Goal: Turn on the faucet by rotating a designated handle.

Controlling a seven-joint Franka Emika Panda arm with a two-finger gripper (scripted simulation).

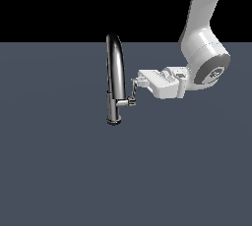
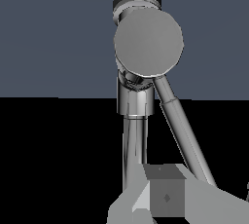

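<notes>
item: faucet point(image 1: 115, 77). tall chrome body with a high arched spout, standing upright on the dark grey worktop point(image 1: 59, 171), a little toward the exterior view's left of the scene's middle. cylindrical base at the foot; a short horizontal stub juts from the lower body toward the exterior view's right.

item: handle point(image 1: 134, 92). thin chrome lever rod rising from the outer end of the faucet's side stub, tilted slightly away from the faucet body toward the exterior view's right. in the wrist view the same rod point(image 2: 182, 130) runs as a slanted bar from the round end cap of the stub toward the camera, with the faucet's straight body point(image 2: 133, 135) alongside it.

item: gripper point(image 1: 136, 79). white, held roughly level, reaching in from the exterior view's right of the faucet, behind it the arm's point(image 1: 204, 48) large white wrist joint. its tip sits at the upper end of the handle, touching or just beside it. fingers point(image 2: 163, 196): one grey block shows in the wrist view near the rod's lower stretch; whether the fingers are spread, pressed together or pinching the rod cannot be told from either view.
</notes>
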